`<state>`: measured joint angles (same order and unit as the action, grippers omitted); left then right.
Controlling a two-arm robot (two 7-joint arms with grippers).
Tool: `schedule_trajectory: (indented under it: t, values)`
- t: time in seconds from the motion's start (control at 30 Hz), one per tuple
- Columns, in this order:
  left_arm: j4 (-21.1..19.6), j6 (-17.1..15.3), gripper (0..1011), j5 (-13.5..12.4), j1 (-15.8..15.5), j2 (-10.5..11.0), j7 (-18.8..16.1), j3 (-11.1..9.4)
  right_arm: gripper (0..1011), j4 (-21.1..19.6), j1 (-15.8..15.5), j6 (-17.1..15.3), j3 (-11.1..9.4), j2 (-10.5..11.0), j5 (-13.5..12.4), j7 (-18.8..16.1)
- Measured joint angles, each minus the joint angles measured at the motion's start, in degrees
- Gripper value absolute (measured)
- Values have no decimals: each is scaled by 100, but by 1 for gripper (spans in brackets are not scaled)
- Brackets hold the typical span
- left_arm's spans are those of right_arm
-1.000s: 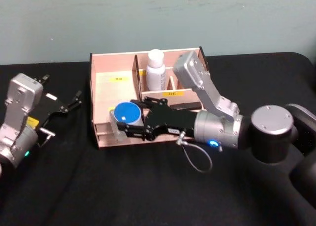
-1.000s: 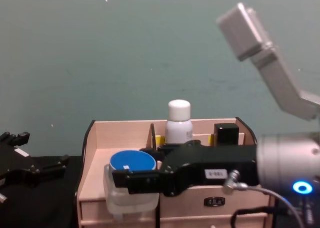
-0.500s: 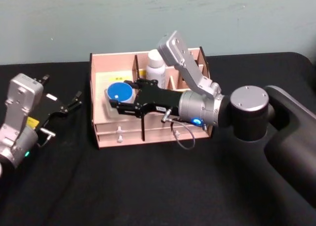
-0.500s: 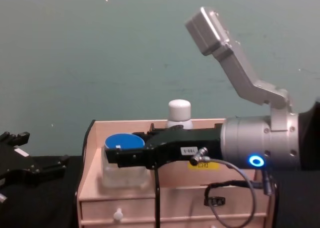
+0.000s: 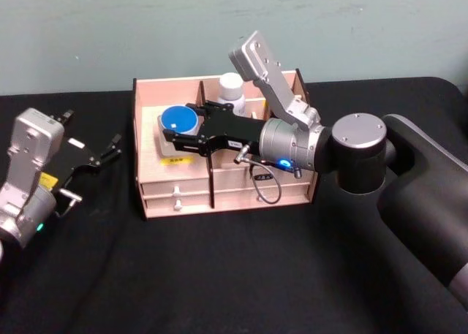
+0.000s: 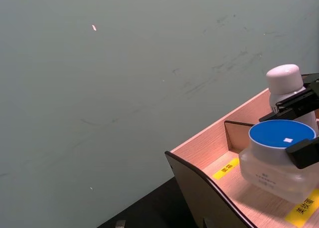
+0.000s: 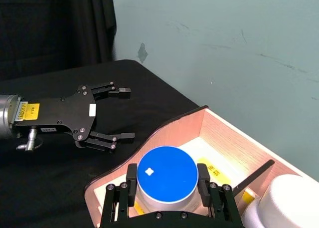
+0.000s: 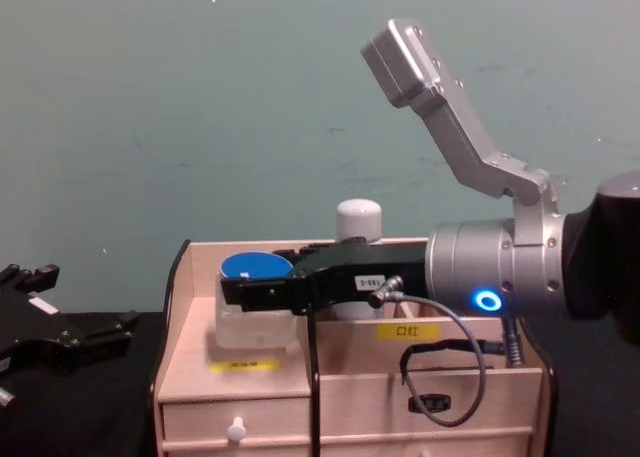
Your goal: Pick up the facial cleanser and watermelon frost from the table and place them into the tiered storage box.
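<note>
Facial cleanser (image 5: 232, 88) already upright in rear compartment of tiered storage box (image 5: 146, 133). Right hand (image 5: 180, 135) grasping watermelon frost (image 5: 178, 122) over box's left tray, release pending. Left hand (image 5: 104, 153) idle over worktop (image 5: 219, 275), fingers spread, holding nothing.

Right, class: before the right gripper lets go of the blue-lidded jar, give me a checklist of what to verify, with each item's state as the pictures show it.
1. Right gripper shut on the blue-lidded jar: ok.
2. Jar over the wide left compartment of the wooden organiser: ok.
3. Jar upright, lid level: ok.
4. Jar's base resting on the compartment floor: cannot tell; the chest view suggests it is low, but contact is not clear.
5. White bottle already standing in a back compartment, apart from the jar: ok.
6. Left gripper open and parked over the table to the left, out of the way: ok.
</note>
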<state>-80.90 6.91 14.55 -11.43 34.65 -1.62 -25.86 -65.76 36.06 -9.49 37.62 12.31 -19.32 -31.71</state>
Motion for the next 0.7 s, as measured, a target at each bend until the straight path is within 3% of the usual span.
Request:
schedule_trajectory:
  t: [0.7]
  values:
    - [0, 0, 1009, 1, 0, 0, 0, 0, 728, 231, 53, -97, -27, -147, 158, 17]
